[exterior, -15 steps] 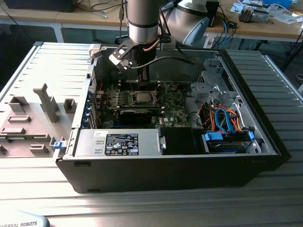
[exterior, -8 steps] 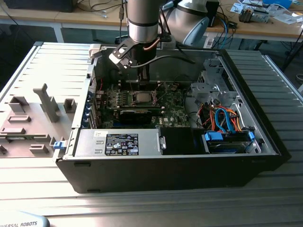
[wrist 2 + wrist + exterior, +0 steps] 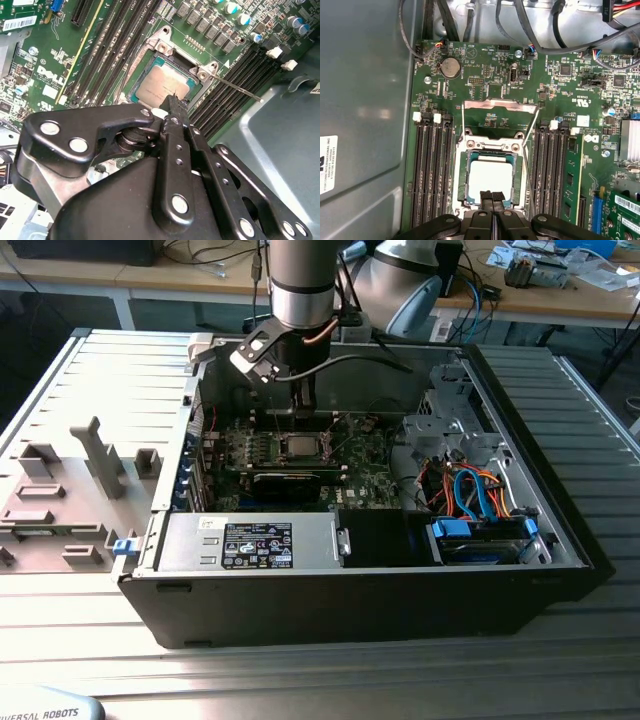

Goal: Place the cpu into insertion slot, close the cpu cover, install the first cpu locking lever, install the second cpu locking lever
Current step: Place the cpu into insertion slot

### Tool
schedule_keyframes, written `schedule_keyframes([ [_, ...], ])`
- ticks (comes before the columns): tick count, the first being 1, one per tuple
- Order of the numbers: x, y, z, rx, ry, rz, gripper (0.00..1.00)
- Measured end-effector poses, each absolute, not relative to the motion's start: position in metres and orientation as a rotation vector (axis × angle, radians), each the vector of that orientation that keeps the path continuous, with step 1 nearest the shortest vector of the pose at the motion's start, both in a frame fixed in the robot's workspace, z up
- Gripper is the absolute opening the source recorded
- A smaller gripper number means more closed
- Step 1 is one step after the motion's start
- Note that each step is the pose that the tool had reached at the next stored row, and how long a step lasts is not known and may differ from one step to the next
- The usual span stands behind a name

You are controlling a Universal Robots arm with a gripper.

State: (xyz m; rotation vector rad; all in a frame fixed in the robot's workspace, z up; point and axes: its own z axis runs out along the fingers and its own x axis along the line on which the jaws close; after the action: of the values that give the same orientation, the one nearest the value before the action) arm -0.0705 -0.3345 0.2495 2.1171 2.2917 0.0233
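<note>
The cpu (image 3: 490, 179) top is dull silver metal, the fingers (image 3: 486, 196) matt black.

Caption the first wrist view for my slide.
Gripper, fingers together, at the edge of the cpu lying in the insertion slot; cpu cover raised open.

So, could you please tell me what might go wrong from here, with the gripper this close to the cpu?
1. The gripper sits right at the edge of the cpu, which lies in the insertion slot. A sideways drag could shift the chip.
2. The cpu cover stands raised and a thin locking lever juts out loose, so the gripper might snag either one.
</note>
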Motion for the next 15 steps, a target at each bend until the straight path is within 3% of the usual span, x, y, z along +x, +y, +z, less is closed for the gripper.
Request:
schedule_keyframes([
  [15,-0.0705,-0.3345,0.2552,2.117,2.292,0.023,0.11],
])
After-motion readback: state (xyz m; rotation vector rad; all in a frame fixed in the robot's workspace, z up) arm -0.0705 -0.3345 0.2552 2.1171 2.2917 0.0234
